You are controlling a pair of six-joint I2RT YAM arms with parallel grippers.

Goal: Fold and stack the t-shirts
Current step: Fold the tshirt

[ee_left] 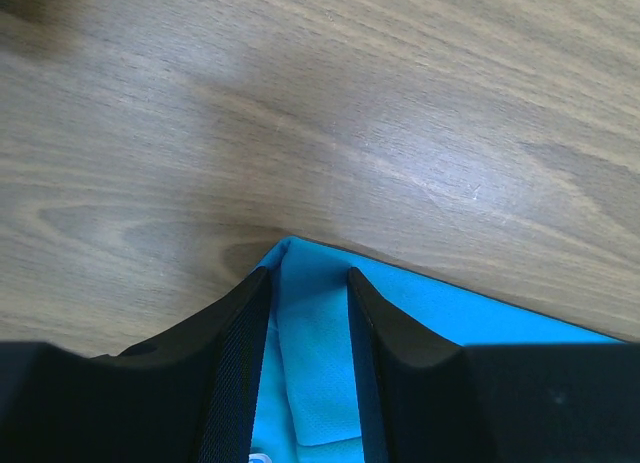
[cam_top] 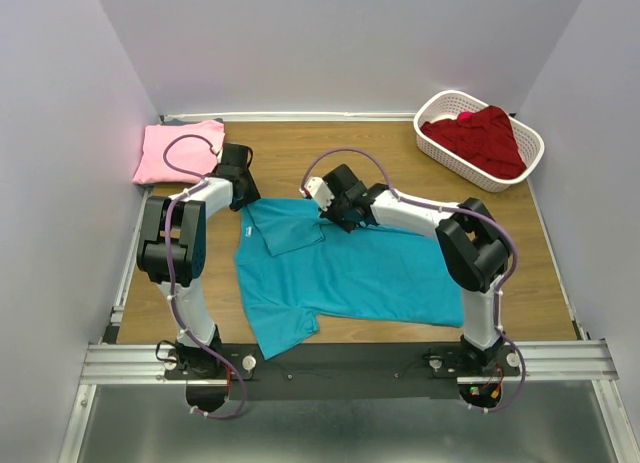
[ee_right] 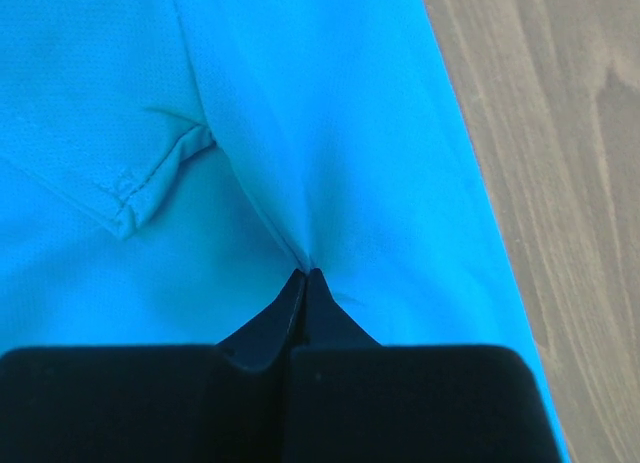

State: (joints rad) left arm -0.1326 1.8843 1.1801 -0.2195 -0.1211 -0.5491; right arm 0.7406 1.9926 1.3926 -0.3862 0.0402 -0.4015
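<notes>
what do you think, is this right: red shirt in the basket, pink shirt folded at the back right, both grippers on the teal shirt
Not quite: the pink shirt lies folded at the back left, as the top view shows. The rest holds: the red shirt is in the basket, and the left gripper and right gripper are both on the teal shirt.

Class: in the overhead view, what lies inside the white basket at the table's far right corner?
A crumpled dark red t-shirt fills the white basket; a small bright pink bit peeks out behind it. The basket's floor and anything beneath the shirt are covered.
</notes>
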